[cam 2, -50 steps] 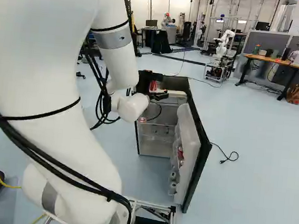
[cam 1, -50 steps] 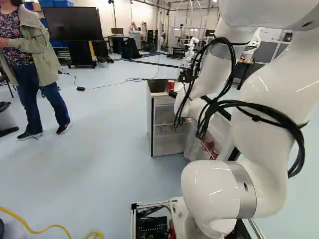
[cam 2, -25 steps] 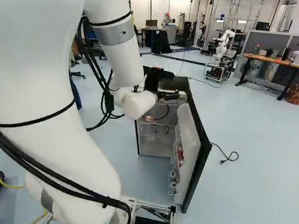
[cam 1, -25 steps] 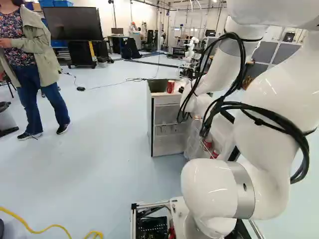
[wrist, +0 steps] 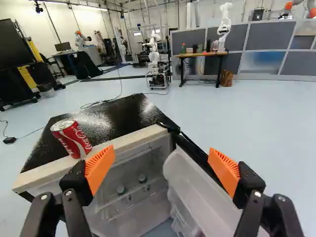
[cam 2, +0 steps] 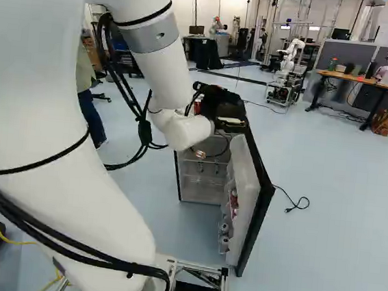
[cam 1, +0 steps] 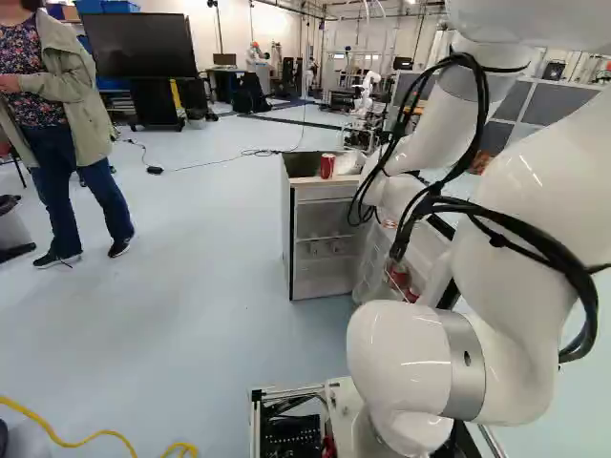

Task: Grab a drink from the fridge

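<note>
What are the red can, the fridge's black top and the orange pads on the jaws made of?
The red can looks like painted metal: glossy, with a silvery lid. The fridge top could be coated metal or hard plastic: black, with a speckled shine. The orange pads look like matte rubber or plastic, ribbed; I can't tell which.

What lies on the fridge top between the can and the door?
Nothing: in the wrist view, the fridge top is bare from the can to the door.

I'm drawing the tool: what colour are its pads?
The pads are orange, clearest in the wrist view.
</note>
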Controlling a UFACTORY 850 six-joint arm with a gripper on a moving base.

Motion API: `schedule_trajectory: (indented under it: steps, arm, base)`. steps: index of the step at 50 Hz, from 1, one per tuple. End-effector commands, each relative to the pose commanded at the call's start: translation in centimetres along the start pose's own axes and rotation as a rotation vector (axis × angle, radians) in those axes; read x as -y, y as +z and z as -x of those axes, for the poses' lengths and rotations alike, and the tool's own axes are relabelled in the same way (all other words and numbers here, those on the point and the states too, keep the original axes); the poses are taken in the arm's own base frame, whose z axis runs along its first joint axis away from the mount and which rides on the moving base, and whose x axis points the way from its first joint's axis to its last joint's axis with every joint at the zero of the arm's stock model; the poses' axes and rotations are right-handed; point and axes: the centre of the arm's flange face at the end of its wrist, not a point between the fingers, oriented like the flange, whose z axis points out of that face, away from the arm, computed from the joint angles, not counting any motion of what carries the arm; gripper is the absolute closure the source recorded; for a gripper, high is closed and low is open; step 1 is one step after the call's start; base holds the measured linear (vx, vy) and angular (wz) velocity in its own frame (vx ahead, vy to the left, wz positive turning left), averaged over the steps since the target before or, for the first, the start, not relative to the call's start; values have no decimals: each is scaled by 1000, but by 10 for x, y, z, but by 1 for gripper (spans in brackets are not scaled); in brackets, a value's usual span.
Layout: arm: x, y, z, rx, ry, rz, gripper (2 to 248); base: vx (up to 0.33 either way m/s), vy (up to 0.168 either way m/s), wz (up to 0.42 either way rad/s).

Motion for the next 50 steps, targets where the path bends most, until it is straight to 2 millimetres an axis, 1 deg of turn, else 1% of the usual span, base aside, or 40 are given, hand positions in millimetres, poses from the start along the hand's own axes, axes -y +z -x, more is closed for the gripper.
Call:
schedule_trajectory:
  steps: [23, 41, 50]
  arm:
    - [-33, -16, -12, 54, 38, 95, 3]
    - [-36, -25, -20, 102, 49, 107, 3]
    - [-42, -23, -26, 133, 58, 123, 3]
  base:
    - [0, 0, 0]
    - [0, 0, 0]
    - [0, 0, 0]
